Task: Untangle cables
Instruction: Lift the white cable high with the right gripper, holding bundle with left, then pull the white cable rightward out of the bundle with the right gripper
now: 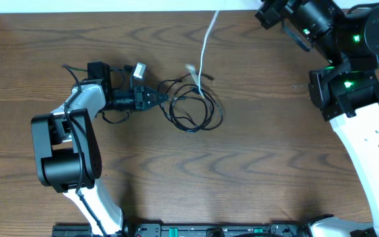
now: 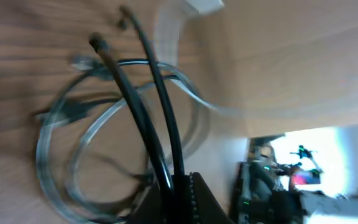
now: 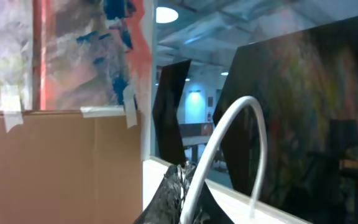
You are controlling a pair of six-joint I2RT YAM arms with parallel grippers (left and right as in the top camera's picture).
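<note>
Two black cables [image 1: 193, 110] lie in a loose tangle of loops at mid-table. My left gripper [image 1: 158, 99] points right at the tangle's left edge and is shut on black cable strands. In the left wrist view two black strands [image 2: 143, 109] run up out of the shut left gripper [image 2: 179, 186], over blurred loops. The white cable [image 1: 204, 49] rises from the tangle toward the table's far edge, with its plug [image 1: 189, 68] beside the tangle. In the right wrist view the right gripper [image 3: 188, 190] is shut on the white cable [image 3: 225, 127], lifted high off the table.
The left arm's body [image 1: 68, 148] stands at the lower left. The right arm [image 1: 344, 79] fills the upper right corner. The table's far edge [image 1: 110, 13] runs along the top. A cardboard panel [image 3: 61, 162] shows behind the right gripper.
</note>
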